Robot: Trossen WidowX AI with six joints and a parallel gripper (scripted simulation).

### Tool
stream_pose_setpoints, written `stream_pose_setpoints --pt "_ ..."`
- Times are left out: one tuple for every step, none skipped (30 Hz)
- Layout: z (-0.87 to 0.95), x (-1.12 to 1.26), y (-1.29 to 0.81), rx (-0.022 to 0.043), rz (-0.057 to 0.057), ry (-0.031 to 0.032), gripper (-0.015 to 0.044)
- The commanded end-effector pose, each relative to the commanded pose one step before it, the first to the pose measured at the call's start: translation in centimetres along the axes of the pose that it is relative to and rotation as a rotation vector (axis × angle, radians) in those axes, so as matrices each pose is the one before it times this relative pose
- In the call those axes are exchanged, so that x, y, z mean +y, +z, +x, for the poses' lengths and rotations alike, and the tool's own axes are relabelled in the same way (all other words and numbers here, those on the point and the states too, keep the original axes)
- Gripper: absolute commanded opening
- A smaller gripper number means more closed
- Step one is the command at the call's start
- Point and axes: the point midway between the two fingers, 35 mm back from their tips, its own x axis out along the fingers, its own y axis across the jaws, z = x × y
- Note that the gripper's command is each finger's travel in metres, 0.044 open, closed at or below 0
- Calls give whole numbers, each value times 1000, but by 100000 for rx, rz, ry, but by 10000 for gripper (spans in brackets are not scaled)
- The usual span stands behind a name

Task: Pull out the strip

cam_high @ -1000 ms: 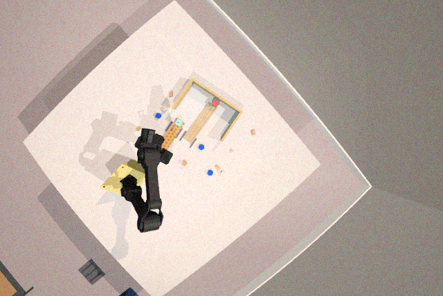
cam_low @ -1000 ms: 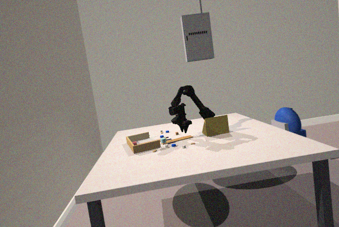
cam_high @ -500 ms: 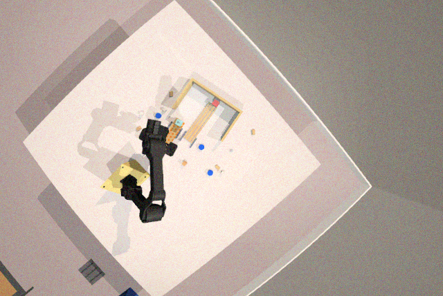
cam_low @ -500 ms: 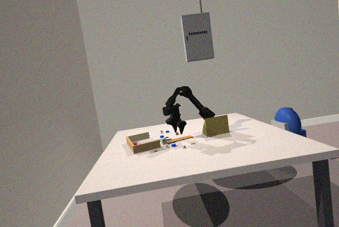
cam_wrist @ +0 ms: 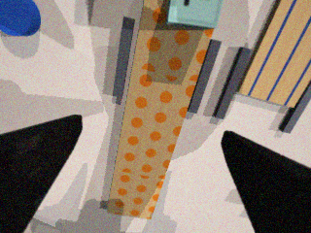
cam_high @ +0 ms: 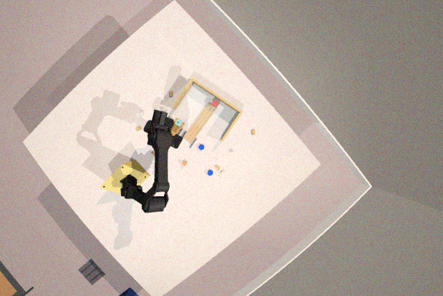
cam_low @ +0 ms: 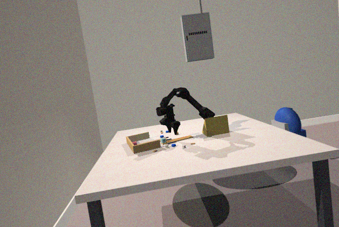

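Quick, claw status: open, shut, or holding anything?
Claw: open wide, holding nothing; it hangs over the dotted strip, with the pale blue cube resting on the strip's far end.

Grey walls point(cam_low: 123, 27), a wall-mounted box point(cam_low: 197, 36), perhaps electrical; white table point(cam_low: 219, 161).

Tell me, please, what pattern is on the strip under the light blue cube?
Orange dots on a tan strip, clearest in the wrist view.
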Motion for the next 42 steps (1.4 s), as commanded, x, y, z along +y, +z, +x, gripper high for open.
stream_pose_setpoints --pt "-192 -381 1531 -250 56 -386 440" --pt "-41 -47 295 -11 11 -1 440" --pt "-48 -53 324 -12 12 0 440" --pt "-41 -48 291 -11 11 -1 440" --pt "-50 -55 328 -12 12 0 440" --pt "-44 -51 302 -11 11 -1 440" --pt "-49 -59 333 -12 12 -1 440" --pt "-41 -52 290 -11 11 -1 440" --pt "-46 -61 327 -12 12 -1 440" --pt "-41 -56 300 -11 11 -1 440" --pt "-47 -67 335 -12 12 -1 440" --pt "-38 -58 289 -10 11 -1 440" --pt "-44 -70 329 -12 12 -1 440" --pt "-38 -64 297 -11 11 -2 440" --pt "-42 -78 334 -12 12 -2 440" --pt "-34 -68 285 -10 11 -2 440" --pt "-37 -56 333 -12 12 -1 440" --pt "-31 -51 300 -11 11 -1 440" --pt "-32 -91 342 -12 13 -2 440" --pt "-24 -77 284 -10 11 -3 440" --pt "-12 -52 173 -6 7 -2 440" --pt "-4 -18 60 -2 2 -1 440" --pt "27 0 2 -1 0 1 414" --pt "81 0 7 -2 0 2 387" --pt "107 0 9 -3 0 3 361" --pt "157 0 12 -4 0 3 335" --pt "164 0 12 -4 0 3 309" --pt "165 0 11 -4 0 2 282" --pt "165 0 10 -4 0 1 256" --pt "165 0 9 -3 0 1 250" --pt "165 0 9 -3 0 0 250" --pt "165 0 8 -3 0 -1 250" --pt "165 -1 7 -2 0 -1 250" --pt "165 -1 6 -2 0 -2 250" --pt "164 -2 6 -2 0 -2 250" --pt "164 -2 5 -1 1 -3 250" --pt "164 -3 4 -1 1 -4 250" --pt "164 -3 3 0 1 -4 250" --pt "164 -4 3 0 1 -5 250" --pt "164 -4 2 0 1 -6 250" --pt "164 -4 1 1 1 -6 250" --pt "164 -4 0 1 1 -7 250"
